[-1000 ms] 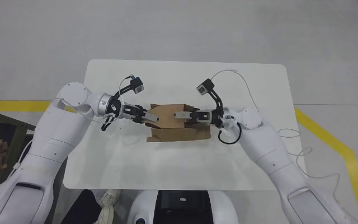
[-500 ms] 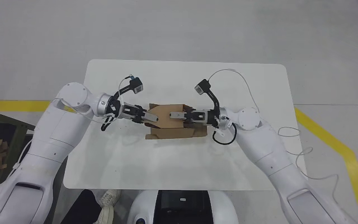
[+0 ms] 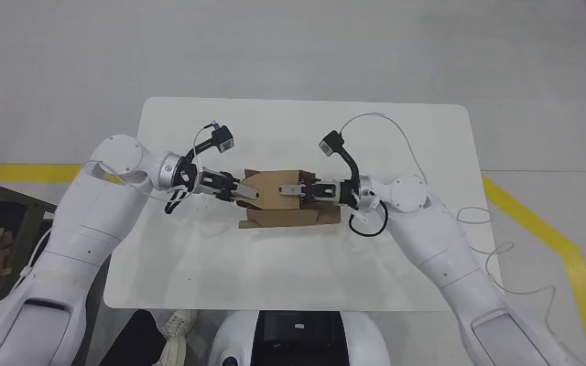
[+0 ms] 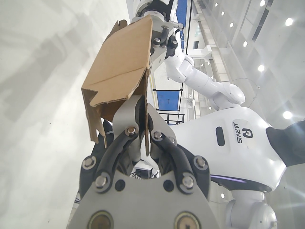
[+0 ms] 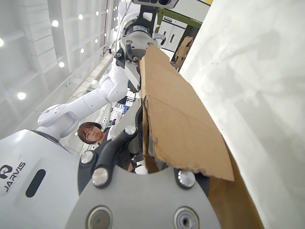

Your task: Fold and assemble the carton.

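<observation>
Carton (image 3: 279, 199), left end effector (image 3: 245, 191) and right end effector (image 3: 291, 189) each closed tight on one end wall

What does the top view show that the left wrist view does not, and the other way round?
The top view gives the whole outline of the white table and the yellow floor tape. The left wrist view gives a close look at the left hand, shut on a wall edge of the carton. Both have the carton, with the right hand at its far end.
</observation>
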